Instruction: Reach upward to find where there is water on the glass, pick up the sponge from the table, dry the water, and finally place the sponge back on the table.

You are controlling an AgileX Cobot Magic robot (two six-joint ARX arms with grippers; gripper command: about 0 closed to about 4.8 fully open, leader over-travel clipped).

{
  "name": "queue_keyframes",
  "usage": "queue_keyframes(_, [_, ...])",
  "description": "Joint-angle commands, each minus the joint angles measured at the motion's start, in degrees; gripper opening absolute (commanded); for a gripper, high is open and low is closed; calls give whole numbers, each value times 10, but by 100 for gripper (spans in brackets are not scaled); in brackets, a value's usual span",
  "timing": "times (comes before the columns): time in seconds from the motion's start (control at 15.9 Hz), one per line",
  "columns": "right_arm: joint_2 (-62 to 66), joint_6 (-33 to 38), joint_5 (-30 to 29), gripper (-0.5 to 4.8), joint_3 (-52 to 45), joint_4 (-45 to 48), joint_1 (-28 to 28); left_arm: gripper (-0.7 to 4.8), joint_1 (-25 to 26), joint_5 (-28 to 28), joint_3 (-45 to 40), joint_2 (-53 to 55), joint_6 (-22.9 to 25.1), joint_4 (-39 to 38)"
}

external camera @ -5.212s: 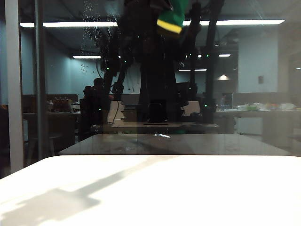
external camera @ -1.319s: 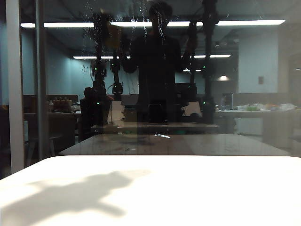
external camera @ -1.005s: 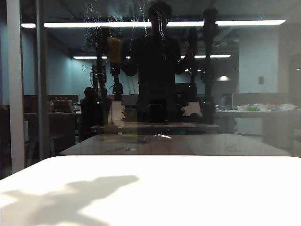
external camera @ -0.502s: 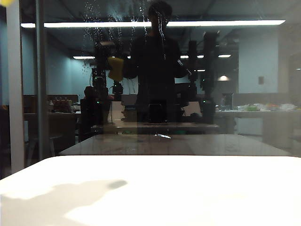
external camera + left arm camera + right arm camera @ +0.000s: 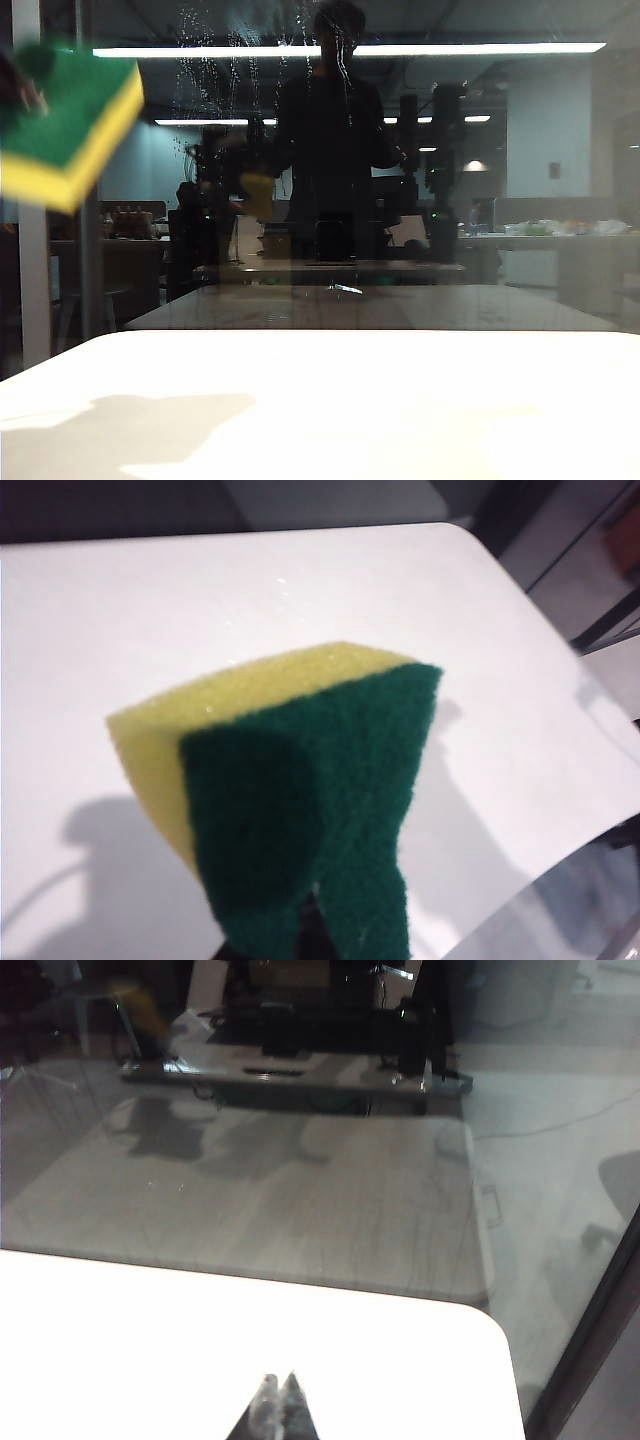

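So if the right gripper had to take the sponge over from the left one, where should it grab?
Probably the free yellow-foam end of the sponge, coming from the side opposite the left gripper, which pinches the green-faced edge. That end sticks out clear above the table, and the flat faces suit a pinch across the thickness. The right gripper is shut and must open first.

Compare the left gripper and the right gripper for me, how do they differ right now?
The left gripper is shut on the sponge, pinching its green layer; the right gripper is shut on nothing. The left gripper is almost hidden behind the sponge, while the right gripper's fingertips show bare, pressed together. The right gripper faces the glass beyond the table's edge. Both hang above the white table.
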Motion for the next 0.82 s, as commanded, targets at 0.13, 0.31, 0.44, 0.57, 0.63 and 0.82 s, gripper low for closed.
queue_keyframes(0.13, [0,2,1,-5,-23,32,0,-6,0,17,-104,-1,-77,143])
queue_keyframes(0.31, [0,3,1,-5,-57,59,0,-6,0,11,-150,-1,-122,181])
queue_keyframes(0.44, [0,5,1,-5,-78,80,0,-6,0,0,-164,-1,-126,182])
queue_keyframes(0.57, [2,5,1,-5,-96,96,0,-6,0,-16,-169,1,-142,182])
queue_keyframes(0.63, [5,5,1,-5,-101,99,0,-6,0,-26,-169,5,-147,182])
queue_keyframes(0.82, [14,5,1,-5,-101,107,0,-6,0,-39,-169,45,-150,204])
